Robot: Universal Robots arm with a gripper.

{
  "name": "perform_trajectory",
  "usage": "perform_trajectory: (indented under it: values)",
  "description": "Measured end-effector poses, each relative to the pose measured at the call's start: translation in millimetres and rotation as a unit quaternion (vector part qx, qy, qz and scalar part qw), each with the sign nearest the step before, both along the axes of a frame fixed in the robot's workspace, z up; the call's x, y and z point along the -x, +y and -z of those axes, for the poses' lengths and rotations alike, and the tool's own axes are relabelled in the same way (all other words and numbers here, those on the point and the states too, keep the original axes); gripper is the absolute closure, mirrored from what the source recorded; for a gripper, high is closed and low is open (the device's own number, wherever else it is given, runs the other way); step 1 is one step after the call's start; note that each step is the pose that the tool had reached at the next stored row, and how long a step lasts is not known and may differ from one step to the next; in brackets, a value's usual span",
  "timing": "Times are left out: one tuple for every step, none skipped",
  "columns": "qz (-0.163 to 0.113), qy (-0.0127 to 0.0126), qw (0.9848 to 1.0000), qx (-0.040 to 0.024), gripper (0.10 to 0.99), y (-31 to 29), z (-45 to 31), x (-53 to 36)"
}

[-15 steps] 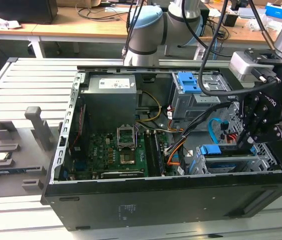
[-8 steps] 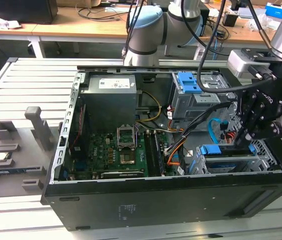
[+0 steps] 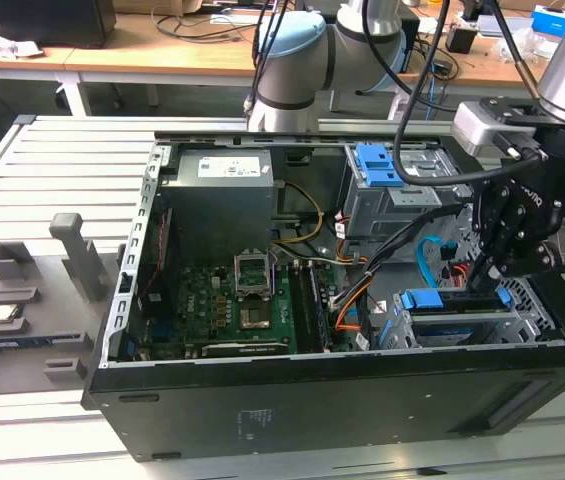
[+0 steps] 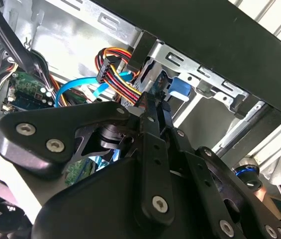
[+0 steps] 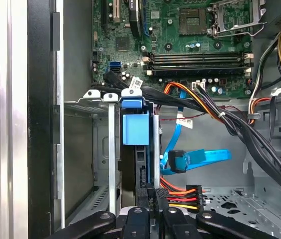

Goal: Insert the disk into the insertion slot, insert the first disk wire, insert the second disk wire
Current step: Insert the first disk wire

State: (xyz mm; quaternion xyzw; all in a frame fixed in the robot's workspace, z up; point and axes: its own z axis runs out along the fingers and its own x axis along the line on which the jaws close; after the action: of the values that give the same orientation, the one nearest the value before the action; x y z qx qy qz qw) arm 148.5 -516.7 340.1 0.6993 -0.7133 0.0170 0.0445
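Wiring of a drive inside an open computer case [image 3: 312, 415], which is standing on a slatted table [image 3: 62, 160]. Toward the exterior view's lower right, the gripper [image 3: 486, 278] is reaching down into the case beside the insertion slot [image 3: 530, 308], the low perforated grey cage. In the first wrist view the disk [image 5: 135, 130], in its blue carrier, is sitting inside that cage, so the insertion step is reading as done.

The gripper is standing narrow, and in both wrist views it is appearing to pinch the small dark plug of the first disk wire [image 5: 182, 196], the red, orange and black bundle, just beside the end of the disk. Whether the plug is mated cannot be told. The second disk wire [image 5: 200, 158], the flat light-blue cable, is lying loose in its loop near the disk, apart from the gripper.

Handling, as a judgement:
- **First disk wire:** the bundle is looking light and limp, so it is giving no push along its length. Only the plug is looking stiff enough to hold, across its flat sides. Smooth plastic may be twisting in so narrow a grip, and pulling on the strands is risking strain where they enter the plug.
- **Second disk wire:** the flat cable is looking springy and prone to kinking, and is best held at its plug.
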Motion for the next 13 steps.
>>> perform_trajectory:
  values:
    - [0.000, 0.0000, 1.0000, 0.0000, 0.918, 0.0, 0.3, 0.0]
    - [0.000, 0.0000, 1.0000, -0.0001, 0.918, 0.0, 0.4, -0.1]
    - [0.000, 0.0000, 1.0000, 0.0002, 0.918, 0.0, 0.4, -0.3]
    - [0.000, 0.0000, 1.0000, 0.0010, 0.918, 0.0, 0.2, -0.3]
    - [0.000, 0.0000, 1.0000, 0.0015, 0.918, 0.0, -0.1, -0.3]
    - [0.000, 0.0000, 1.0000, 0.0021, 0.918, 0.0, -0.6, -0.4]
    - [0.000, 0.0000, 1.0000, 0.0024, 0.918, 0.0, -0.9, -0.3]
    - [0.000, 0.0000, 1.0000, 0.0024, 0.918, 0.0, -1.0, -0.4]
    - [0.000, 0.0000, 1.0000, 0.0026, 0.918, 0.0, -1.3, -0.3]
    - [0.000, 0.0000, 1.0000, 0.0028, 0.918, 0.0, -1.4, -0.4]
    - [0.000, 0.0000, 1.0000, 0.0031, 0.918, -0.5, -1.6, -0.3]
    - [0.000, 0.0000, 1.0000, 0.0030, 0.918, -1.6, -1.5, -0.4]
    - [0.000, 0.0000, 1.0000, 0.0030, 0.918, -2.4, -1.5, -0.4]
